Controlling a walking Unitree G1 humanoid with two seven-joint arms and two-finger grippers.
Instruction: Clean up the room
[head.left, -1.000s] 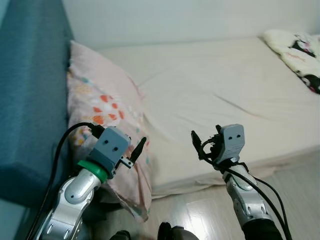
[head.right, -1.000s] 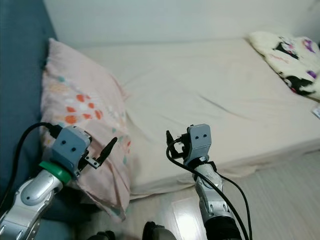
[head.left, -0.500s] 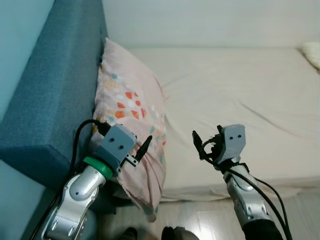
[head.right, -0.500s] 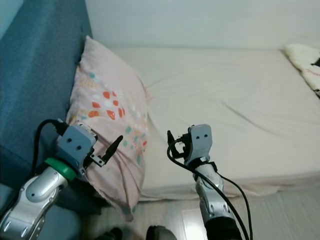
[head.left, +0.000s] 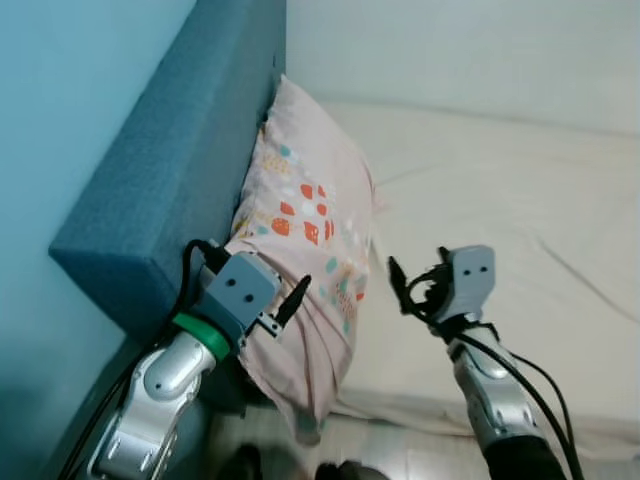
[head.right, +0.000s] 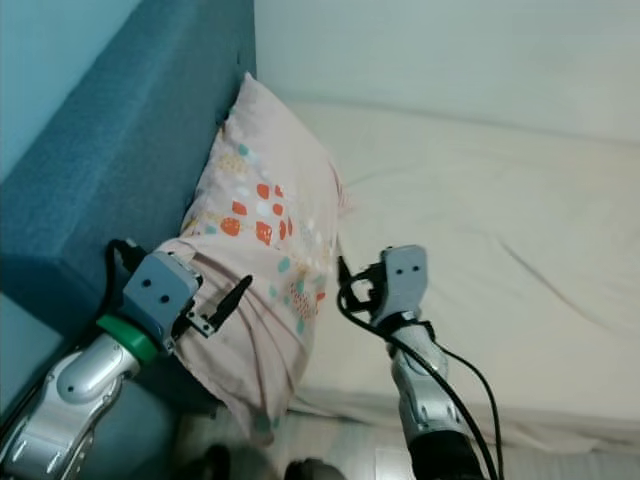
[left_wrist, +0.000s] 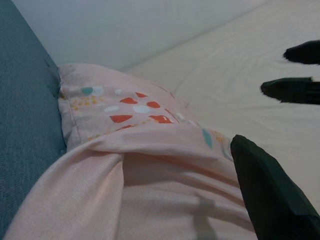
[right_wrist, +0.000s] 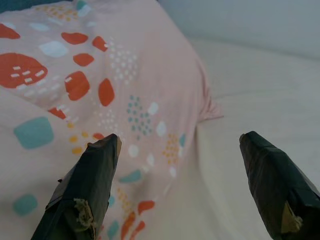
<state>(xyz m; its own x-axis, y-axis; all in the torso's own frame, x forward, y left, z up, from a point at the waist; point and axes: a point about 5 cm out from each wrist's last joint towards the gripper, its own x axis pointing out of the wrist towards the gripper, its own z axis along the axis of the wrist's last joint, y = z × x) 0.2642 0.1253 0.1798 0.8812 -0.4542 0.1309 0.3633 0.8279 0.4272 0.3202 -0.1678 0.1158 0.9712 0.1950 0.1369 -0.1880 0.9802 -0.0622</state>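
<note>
Head view, pillow (head.left: 310, 240) leaning on blue headboard (head.left: 160, 190) at the bed's (head.left: 520, 190) end, my left claw (head.left: 285, 305) open at its lower part, left wrist view, pink fabric bunched against my finger (left_wrist: 267, 195), right wrist view, my right claw (right_wrist: 182, 187) spread before the pillow.

Soft, even daylight; slight blur.

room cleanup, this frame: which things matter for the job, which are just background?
In play:
- pink patterned pillow, leaning on the headboard, lower end hanging off the mattress edge
- left gripper, at the pillow's lower part
- right gripper, open, over the mattress beside the pillow

Background:
- blue headboard
- cream mattress
- wall
</note>
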